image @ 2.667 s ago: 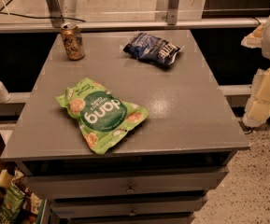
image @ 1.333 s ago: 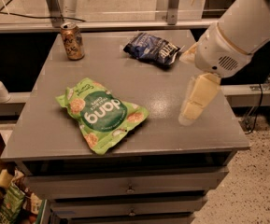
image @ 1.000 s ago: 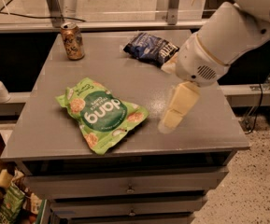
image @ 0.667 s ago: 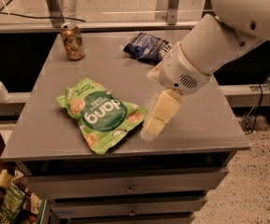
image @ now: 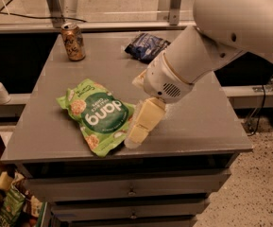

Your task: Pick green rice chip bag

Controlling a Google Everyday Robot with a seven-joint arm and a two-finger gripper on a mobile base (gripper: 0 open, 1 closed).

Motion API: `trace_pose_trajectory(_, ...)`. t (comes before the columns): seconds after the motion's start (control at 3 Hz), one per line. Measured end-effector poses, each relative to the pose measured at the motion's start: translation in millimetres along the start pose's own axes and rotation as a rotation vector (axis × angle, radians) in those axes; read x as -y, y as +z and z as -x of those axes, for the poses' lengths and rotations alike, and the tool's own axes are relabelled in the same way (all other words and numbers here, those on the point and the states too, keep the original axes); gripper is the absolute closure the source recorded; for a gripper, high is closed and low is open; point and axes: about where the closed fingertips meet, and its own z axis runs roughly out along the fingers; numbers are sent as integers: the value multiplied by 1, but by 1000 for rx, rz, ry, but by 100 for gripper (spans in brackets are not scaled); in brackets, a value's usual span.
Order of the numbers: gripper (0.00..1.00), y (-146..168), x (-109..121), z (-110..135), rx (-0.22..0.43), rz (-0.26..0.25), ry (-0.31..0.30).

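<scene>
The green rice chip bag [image: 97,117] lies flat on the grey table [image: 197,122], left of centre near the front edge. The gripper [image: 140,126] slants down just beside the bag's right edge; it is spread wide open. A can [image: 73,41] and a dark blue chip bag [image: 145,45] sit at the back.

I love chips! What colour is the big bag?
The big bag is bright green, white lettering; camera view. The gripper is beside it.
</scene>
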Motion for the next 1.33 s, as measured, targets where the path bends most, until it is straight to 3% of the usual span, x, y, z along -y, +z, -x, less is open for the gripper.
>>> trace_pose_trajectory(0.67,0,23,5,12,80,11,-38)
trace_pose_trajectory(1.33,0,72,48,19,134,21,-34)
